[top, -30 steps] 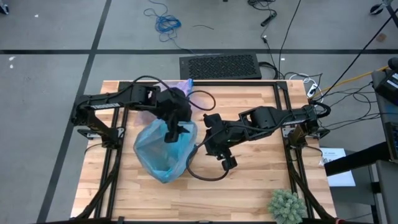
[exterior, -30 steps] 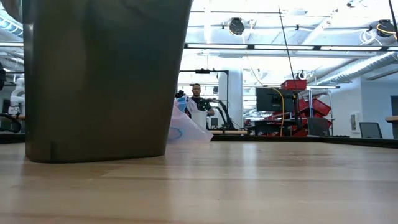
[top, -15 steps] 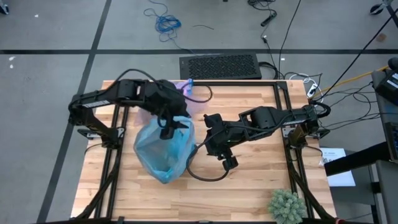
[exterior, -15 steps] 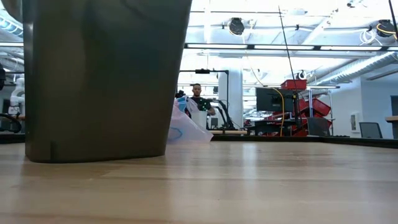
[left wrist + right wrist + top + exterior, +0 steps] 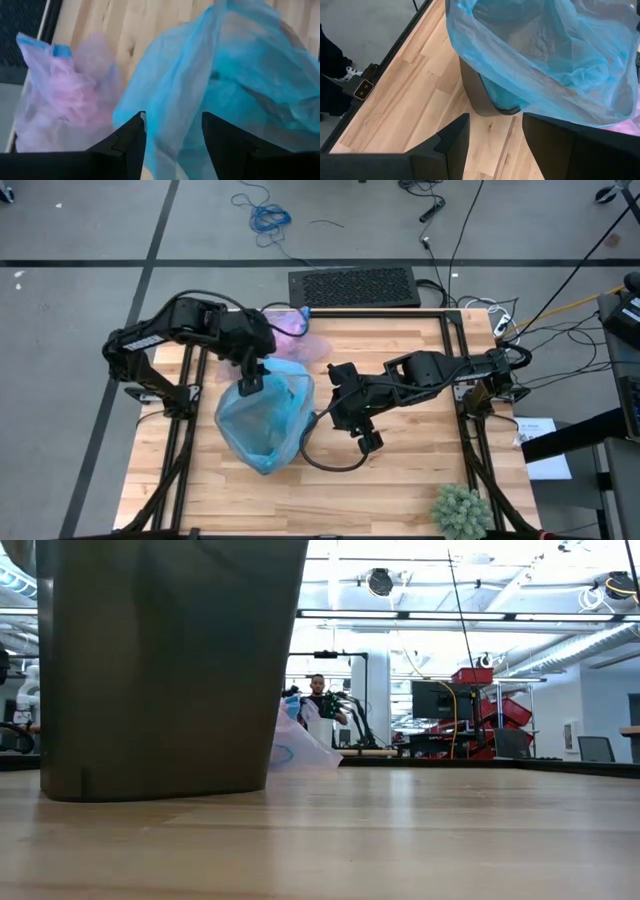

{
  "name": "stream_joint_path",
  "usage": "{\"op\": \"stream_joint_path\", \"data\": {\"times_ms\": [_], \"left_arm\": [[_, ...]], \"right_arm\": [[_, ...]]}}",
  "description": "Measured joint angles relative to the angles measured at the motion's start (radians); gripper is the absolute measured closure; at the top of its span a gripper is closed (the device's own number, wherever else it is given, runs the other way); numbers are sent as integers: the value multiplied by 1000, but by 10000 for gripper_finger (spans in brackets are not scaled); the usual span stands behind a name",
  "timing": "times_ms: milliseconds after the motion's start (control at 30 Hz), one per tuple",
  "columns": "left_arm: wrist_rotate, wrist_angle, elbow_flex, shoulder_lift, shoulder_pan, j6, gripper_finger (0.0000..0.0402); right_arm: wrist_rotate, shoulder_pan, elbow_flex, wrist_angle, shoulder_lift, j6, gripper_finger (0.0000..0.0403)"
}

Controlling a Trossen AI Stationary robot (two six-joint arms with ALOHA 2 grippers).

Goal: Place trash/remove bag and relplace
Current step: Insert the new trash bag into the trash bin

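High view: a light blue thin plastic bag (image 5: pixel 265 420) is draped over a dark bin in the left-centre of the wooden slatted table (image 5: pixel 400 480), mouth up toward the camera, its loose body spreading toward the near edge. The crinkly translucent lavender-pink plastic bin liner (image 5: pixel 292 328) lies bunched at the far table edge, just behind the blue bag, with no clear long axis. The left gripper (image 5: pixel 249 383) hangs over the far rim of the blue bag. The right gripper (image 5: pixel 320 418) sits just beside the bag's right side. A green spiky plant (image 5: pixel 460 510) stands at the near right corner.

Low view: a dark olive plastic bin (image 5: pixel 165 665) stands upright on the table, filling the left; a person shows in the room behind.

Left wrist view: fingers parted, a fold of blue bag between them, lavender-pink liner beyond.

Right wrist view: fingers parted, nothing between them; the blue bag overhangs the bin's rim.
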Motion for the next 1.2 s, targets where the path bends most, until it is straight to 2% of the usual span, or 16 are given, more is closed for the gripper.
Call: {"op": "stream_joint_path", "data": {"times_ms": [133, 267, 400, 633, 933, 1100, 1200], "left_arm": [[-4, -2, -31, -25, 30, -47, 233], [-8, 4, -93, -36, 64, -71, 274], [30, 2, -174, -64, 76, -73, 324], [33, 39, -258, -76, 73, -95, 393], [28, 119, -304, -76, 73, -98, 400], [27, 156, -304, -76, 73, -98, 400], [27, 158, -304, -76, 73, -98, 400]], "right_arm": [[0, 0, 0, 0, 0, 0, 227], [1, 0, 0, 8, 0, -12, 227], [2, -12, -1, 67, 0, -74, 227], [-4, -89, 0, 189, 10, -237, 227], [-113, -157, -1, 222, 85, -386, 227], [-188, -169, 0, 217, 112, -393, 229], [-211, -179, 0, 167, 131, -389, 244]]}}
